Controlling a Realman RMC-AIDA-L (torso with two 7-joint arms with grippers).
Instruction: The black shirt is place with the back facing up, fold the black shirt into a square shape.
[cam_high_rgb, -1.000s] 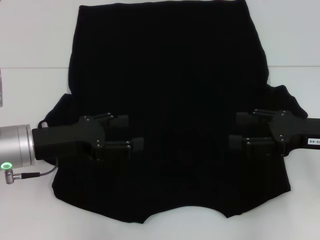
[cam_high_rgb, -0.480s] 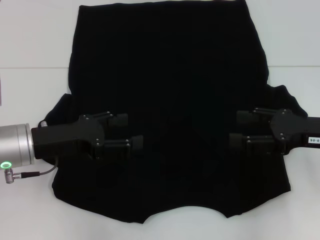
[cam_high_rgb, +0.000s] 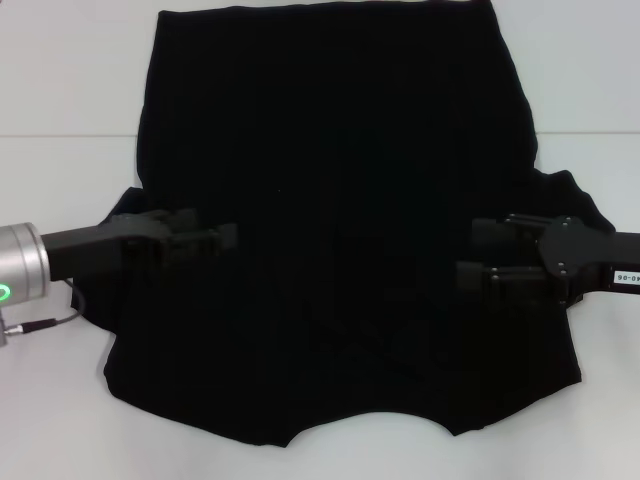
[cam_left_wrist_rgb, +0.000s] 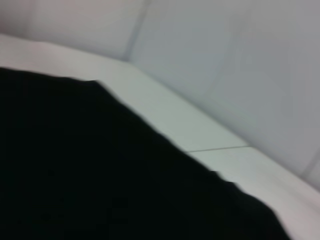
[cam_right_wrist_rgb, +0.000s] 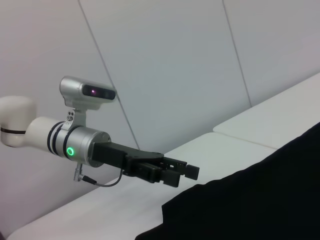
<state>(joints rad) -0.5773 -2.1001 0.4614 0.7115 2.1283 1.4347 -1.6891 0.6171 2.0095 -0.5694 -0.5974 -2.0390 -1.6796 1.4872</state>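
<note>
— Shirt first: where is it?

— The black shirt (cam_high_rgb: 340, 220) lies spread flat on the white bench (cam_high_rgb: 60, 80), plain side up, its straight edge at the far side and its two short sleeves sticking out near the arms. It covers most of the bench in the head view.

— And the left claw?

— The left claw (cam_high_rgb: 215, 238) reaches in from the left over the sleeve area, blurred in the head view. In the right wrist view it (cam_right_wrist_rgb: 187, 171) hangs in the air above the shirt's edge, holding nothing; its fingers are parted.

— The right one?

— The right claw (cam_high_rgb: 480, 252) comes in from the right, over the shirt beside the right sleeve. Its two fingers stand apart, one above the other in the head view, with no cloth visibly between them.
</note>
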